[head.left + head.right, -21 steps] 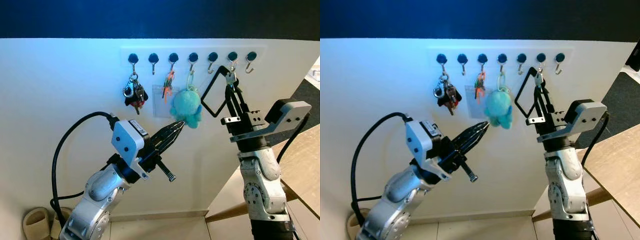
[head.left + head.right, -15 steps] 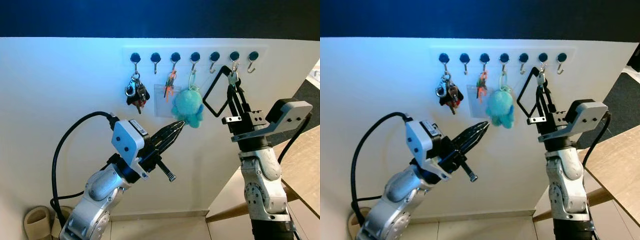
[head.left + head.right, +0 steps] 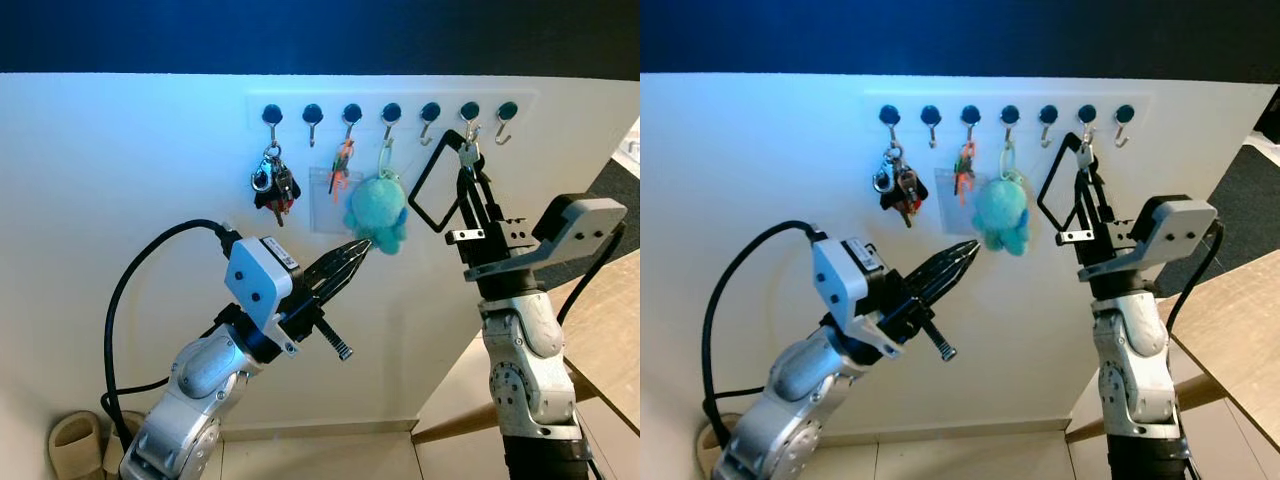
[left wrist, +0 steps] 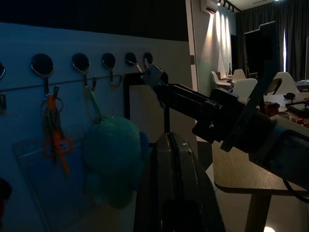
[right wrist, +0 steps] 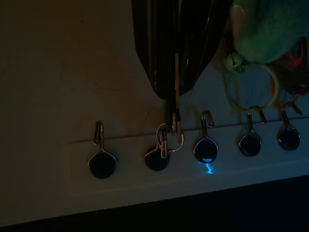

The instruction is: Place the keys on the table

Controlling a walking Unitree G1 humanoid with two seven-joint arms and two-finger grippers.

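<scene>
Keys point(image 3: 466, 152) on a black strap loop point(image 3: 425, 190), hanging from the sixth hook from the left of the white hook rail point(image 3: 290, 100) on the far wall. Pinched from below by the right gripper point(image 3: 465, 172), raised on the right with both black fingers pressed together around the silver piece just under the hook; in the right wrist view, metal ring point(image 5: 173, 130) threaded over the hook beyond the fingertips. Strap loop dangling to the left of those fingers, against the wall.

Left gripper point(image 3: 358, 249) held up in the middle, pointing far and right, fingers closed to a point with nothing between them, tip just below a teal plush toy point(image 3: 378, 208).

Along the rail: darker key bunch point(image 3: 272, 185) on the first hook, orange tag point(image 3: 340, 165) with a clear card sleeve on the third, plush on the fourth, bare hooks between and at the right end.

Wooden table point(image 3: 610, 310) at the near right, well below the rail. Pale slippers point(image 3: 75, 440) on the floor at the near left.
</scene>
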